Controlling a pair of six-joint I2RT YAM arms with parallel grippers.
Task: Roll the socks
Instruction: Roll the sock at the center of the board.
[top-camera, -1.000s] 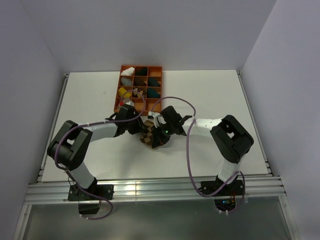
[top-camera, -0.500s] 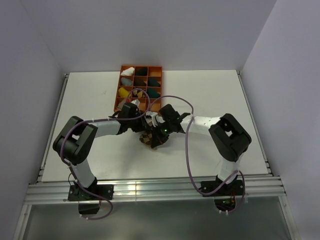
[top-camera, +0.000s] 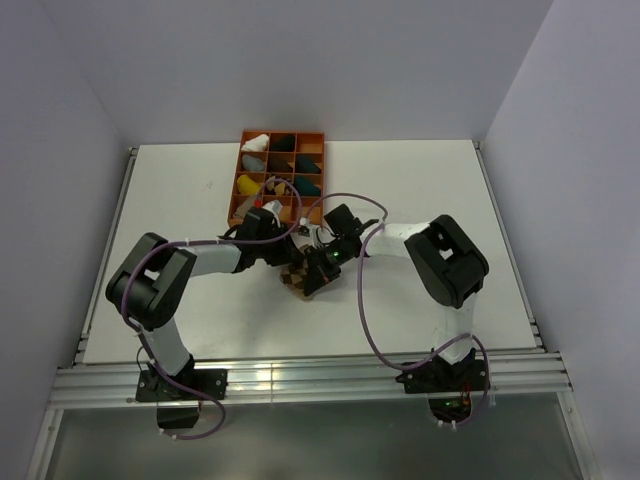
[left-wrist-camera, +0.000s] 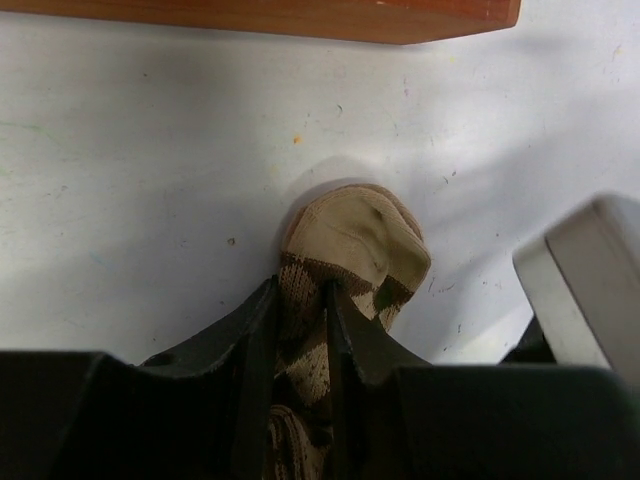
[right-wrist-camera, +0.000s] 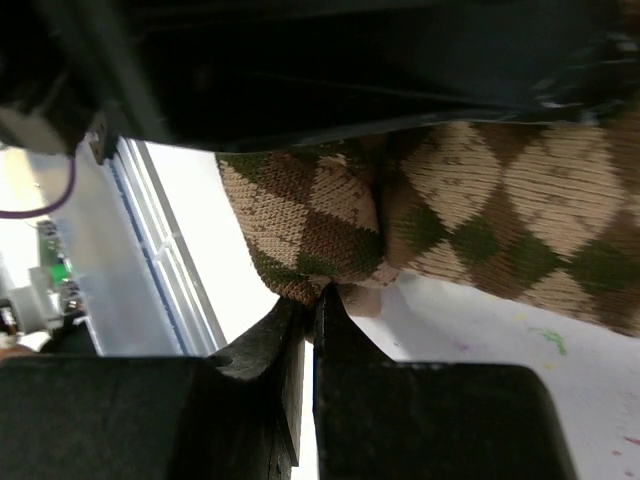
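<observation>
just in front of the orange tray, our left gripper clamps the argyle sock behind its toe, the right gripper sits pinched shut at its fold; we should roll tightly, evenly.

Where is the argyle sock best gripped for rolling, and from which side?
Probably the argyle sock just behind its tan toe, across the narrow width, from above along its length, as the left gripper does. There it lies flat and slim.
</observation>
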